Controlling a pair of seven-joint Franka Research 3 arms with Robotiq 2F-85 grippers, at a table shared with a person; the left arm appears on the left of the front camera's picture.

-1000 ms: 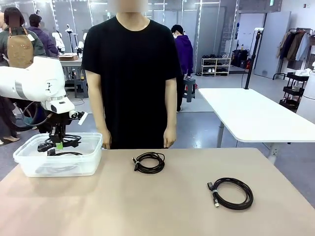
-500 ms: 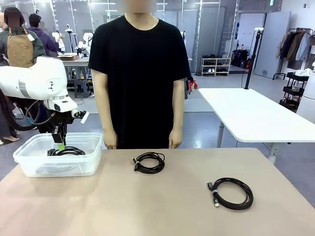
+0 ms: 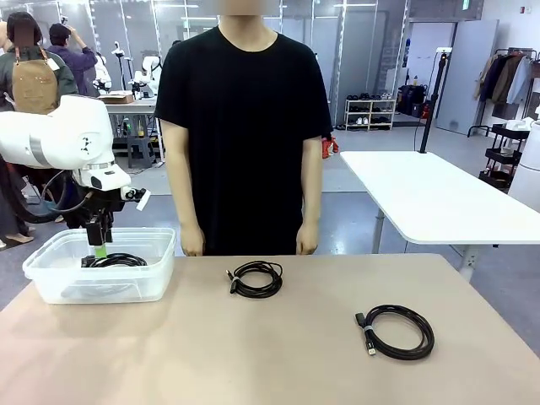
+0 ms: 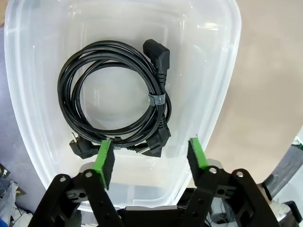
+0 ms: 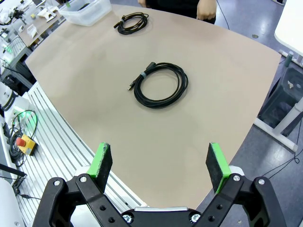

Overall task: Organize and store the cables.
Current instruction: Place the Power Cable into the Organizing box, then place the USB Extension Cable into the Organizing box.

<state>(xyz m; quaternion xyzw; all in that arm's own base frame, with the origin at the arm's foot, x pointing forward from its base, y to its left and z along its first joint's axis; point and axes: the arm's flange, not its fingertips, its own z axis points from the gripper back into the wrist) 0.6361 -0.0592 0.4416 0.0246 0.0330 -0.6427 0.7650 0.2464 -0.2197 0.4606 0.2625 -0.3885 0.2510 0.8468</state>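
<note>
Inside clear rectangular plastic bin (image 4: 208,56), two coiled black cables are lying loose; left tool (image 4: 150,142) is hovering above bin, jaws spread, empty; right tool (image 5: 159,149) likewise spread.

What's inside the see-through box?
Two coiled black cables with plug ends lie in the box. The left gripper hangs open above it.

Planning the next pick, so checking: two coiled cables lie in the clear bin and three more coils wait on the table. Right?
Not quite: two coils wait on the table, not three. The front view shows the middle coil and the right-hand coil on the table. Two coiled cables do lie in the clear bin.
</note>
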